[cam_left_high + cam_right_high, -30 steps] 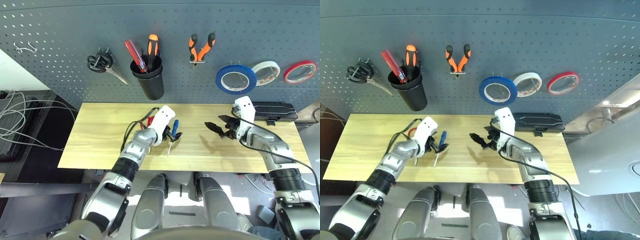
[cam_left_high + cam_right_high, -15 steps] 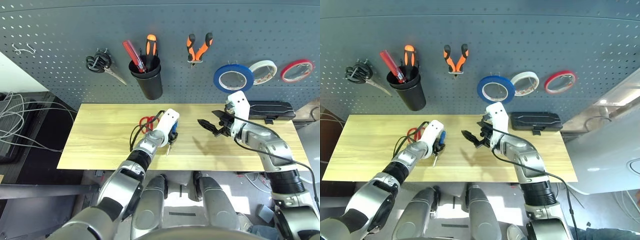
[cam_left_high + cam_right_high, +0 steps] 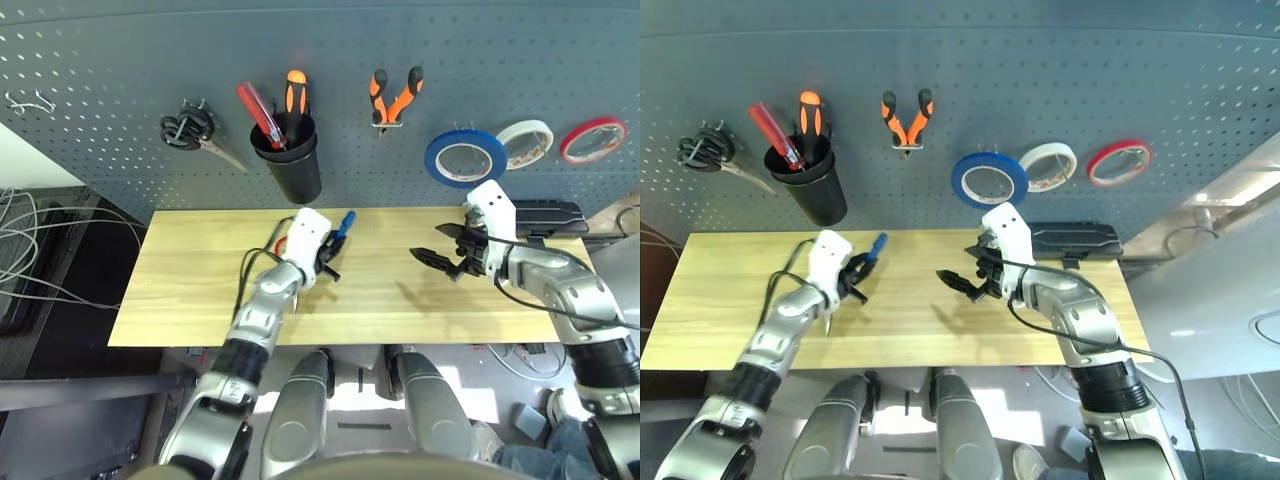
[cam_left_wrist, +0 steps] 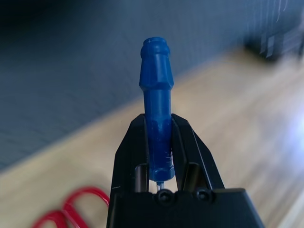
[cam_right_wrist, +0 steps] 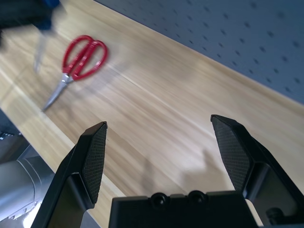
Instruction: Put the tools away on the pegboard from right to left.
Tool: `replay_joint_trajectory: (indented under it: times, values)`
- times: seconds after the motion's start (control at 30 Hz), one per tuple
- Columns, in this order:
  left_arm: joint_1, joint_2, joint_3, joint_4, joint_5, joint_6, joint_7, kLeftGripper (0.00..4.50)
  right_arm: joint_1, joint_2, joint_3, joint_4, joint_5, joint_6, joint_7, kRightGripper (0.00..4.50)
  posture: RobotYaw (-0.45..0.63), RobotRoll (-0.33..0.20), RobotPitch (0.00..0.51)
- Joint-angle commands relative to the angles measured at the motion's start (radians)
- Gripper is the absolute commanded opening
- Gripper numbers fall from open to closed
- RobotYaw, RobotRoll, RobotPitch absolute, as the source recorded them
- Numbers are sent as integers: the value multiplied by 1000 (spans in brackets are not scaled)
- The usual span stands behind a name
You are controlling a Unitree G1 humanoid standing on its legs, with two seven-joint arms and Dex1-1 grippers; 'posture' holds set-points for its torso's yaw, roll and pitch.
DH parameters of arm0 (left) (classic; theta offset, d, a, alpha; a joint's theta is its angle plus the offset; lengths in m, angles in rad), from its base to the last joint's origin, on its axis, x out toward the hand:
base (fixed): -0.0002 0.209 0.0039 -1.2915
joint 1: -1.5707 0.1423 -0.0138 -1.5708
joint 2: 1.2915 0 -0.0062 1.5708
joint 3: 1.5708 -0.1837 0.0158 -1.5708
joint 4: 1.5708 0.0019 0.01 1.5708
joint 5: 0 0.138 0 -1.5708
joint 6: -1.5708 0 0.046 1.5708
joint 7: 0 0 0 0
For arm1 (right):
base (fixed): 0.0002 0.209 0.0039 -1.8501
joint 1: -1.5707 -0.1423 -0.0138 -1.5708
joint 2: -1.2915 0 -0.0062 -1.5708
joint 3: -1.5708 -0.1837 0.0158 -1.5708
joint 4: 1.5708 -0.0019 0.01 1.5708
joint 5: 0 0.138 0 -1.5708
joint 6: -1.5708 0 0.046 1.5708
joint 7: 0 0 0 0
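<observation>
My left gripper (image 3: 328, 256) is shut on the small blue-handled screwdriver (image 4: 156, 95), held above the wooden table (image 3: 190, 290) with the blue handle (image 3: 344, 221) pointing toward the pegboard (image 3: 120, 60). The red-handled scissors (image 5: 80, 59) lie flat on the table beside that gripper. My right gripper (image 3: 437, 258) hovers open over the table's right half, nothing between its fingers. The blue tape roll (image 3: 465, 158) and the orange-and-black pliers (image 3: 392, 97) hang on the pegboard.
A black cup holder (image 3: 293, 160) on the pegboard holds a red-handled and an orange-and-black screwdriver. Black-handled scissors (image 3: 190, 132) hang left of it. White tape (image 3: 530, 143) and red tape (image 3: 595, 140) hang at the right. A black case (image 3: 545, 217) lies at the table's back right.
The left gripper has lifted the blue screwdriver off the table and tipped its handle up toward the pegboard. The right gripper has risen slightly, still open.
</observation>
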Motion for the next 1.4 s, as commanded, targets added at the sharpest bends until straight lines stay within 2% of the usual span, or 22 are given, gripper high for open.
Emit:
replay_joint_trajectory:
  times: [0.03, 0.2, 0.3, 0.43, 0.63, 0.73, 0.87, 1.03, 1.27, 1.33, 1.4]
  values:
    - [49, 20, 9, -190, -104, 13, -66, 557, -30, 23, 25, 5, 20, -25, 30, 4500, -2, 0, 257]
    - [25, -2, 37, -369, -217, 106, -11, 557, -87, 64, 53, 26, 13, -89, 60, 4500, 22, 0, 253]
    - [-60, -30, 86, -447, -294, 166, 72, 557, -117, 86, 71, 34, 3, -129, 73, 4500, 40, 0, 251]
    - [-160, -44, 178, -465, -410, 203, 132, 557, -140, 111, 87, 34, 3, -175, 89, 4500, 46, 0, 249]
    - [-320, -15, 263, -495, -500, 235, 225, 557, -163, 139, 97, 25, 7, -239, 118, 4500, 47, 0, 249]
    - [-415, 18, 300, -448, -482, 212, 254, 557, -192, 172, 86, 20, 19, -264, 113, 4500, 47, 0, 246]
    - [-448, 16, 305, -339, -422, 133, 250, 557, -210, 195, 79, 26, 23, -279, 105, 4500, 49, 0, 243]
    - [-438, -22, 254, -202, -323, 36, 244, 557, -221, 210, 71, 37, 15, -302, 80, 4500, 30, 0, 243]
    - [-407, -34, 200, -156, -255, 46, 247, 557, -228, 217, 57, 32, 21, -299, 50, 4500, 21, 0, 243]
    - [-411, -15, 180, -180, -249, 55, 219, 1309, -219, 210, 54, 26, 23, -293, 48, 4500, 19, 0, 246]
    - [-416, 10, 161, -233, -289, 114, 182, 1938, -205, 194, 47, 31, 21, -293, 50, 4500, 20, 0, 248]
